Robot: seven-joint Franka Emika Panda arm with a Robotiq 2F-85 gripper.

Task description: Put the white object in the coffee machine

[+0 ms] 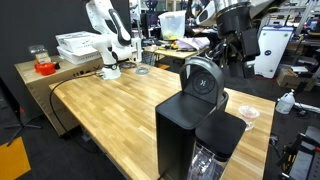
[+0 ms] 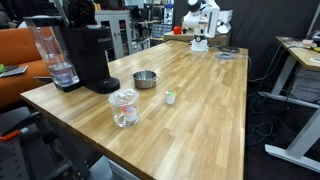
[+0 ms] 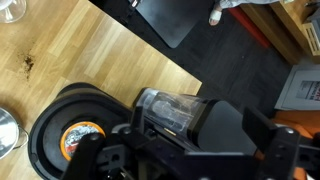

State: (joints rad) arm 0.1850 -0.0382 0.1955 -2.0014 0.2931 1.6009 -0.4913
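Honestly, you get little of your end effector: in the wrist view it is a dark mass cut off by the bottom edge, and I cannot tell whether its fingers stand apart or together. It hangs directly above the coffee machine, whose round brew head and clear tank fill the lower half of that view. In an exterior view the machine's top runs into dark shapes at the frame's upper edge, so you cannot separate tool from machine there. In the exterior view from behind the machine, its black body blocks part of the counter, and the white object cannot be made out.

The white object shows in only one exterior view, small but readable as a short cylinder. It lies on the bare counter, well apart from the coffee machine, past the metal bowl and touching nothing.

Counting what you can see: one coffee machine, one white object, one metal bowl near the machine's base, and one glass jar near the machine, toward the counter's front edge. In the wrist view the bowl is only a sliver at the frame's edge.
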